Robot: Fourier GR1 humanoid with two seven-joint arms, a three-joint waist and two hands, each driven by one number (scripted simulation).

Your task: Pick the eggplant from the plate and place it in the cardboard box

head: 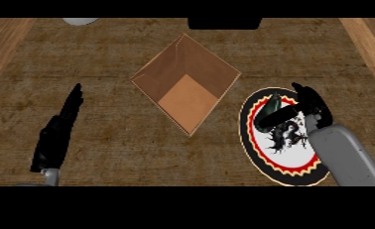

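One eggplant (273, 105): dark, lies on the upper left part of the plate, under the right hand's fingers.
Right hand (306, 106): over the plate at the view's right; fingers reach over the eggplant, thumb still apart from it; grey forearm runs off toward the lower right.
Plate (253, 143): white middle with a black figure, zigzag red and yellow band, black rim; sits on the counter just right of the box.
Cardboard box (157, 72): open, brown, turned corner-up like a diamond; middle of the view, nothing visible inside.
Left hand (57, 134): far left, well apart from the box, fingers straight and relaxed, holding nothing.
Counter (110, 54): dark mottled brown top; lighter wooden strips along left and right edges.
Far edge: pale rounded object (79, 21) at upper left, cut off; black block (224, 23) top centre; cannot tell what either is.
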